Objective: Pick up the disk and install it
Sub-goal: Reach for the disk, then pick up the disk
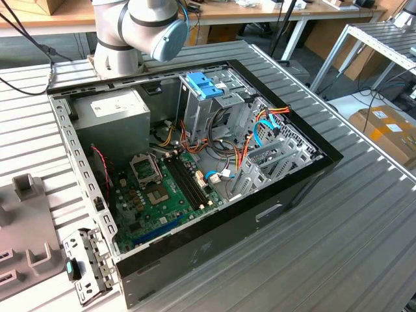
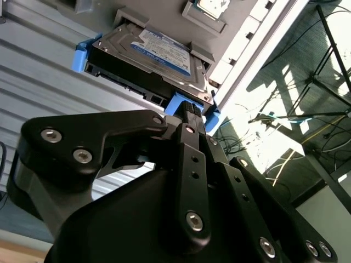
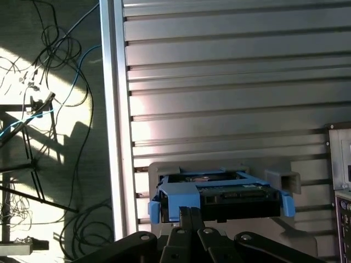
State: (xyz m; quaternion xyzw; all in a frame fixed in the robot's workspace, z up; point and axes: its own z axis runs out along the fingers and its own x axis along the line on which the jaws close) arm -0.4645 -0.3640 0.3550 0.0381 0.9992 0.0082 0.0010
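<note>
Ribbed grey metal table (image 1: pixel 364 221); open computer case (image 1: pixel 214 240) lying on side; grey fixture blocks (image 1: pixel 26 221) and perforated metal bracket (image 1: pixel 88 263) at exterior view's left; in first wrist view, grey cradle (image 3: pixel 285 178) bearing disk (image 3: pixel 219 194) near table edge

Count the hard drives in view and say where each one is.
1. The disk, in its light blue carrier, rests on a grey holder on the ribbed table, seen in both wrist views. More may be hidden inside the computer case.
</note>
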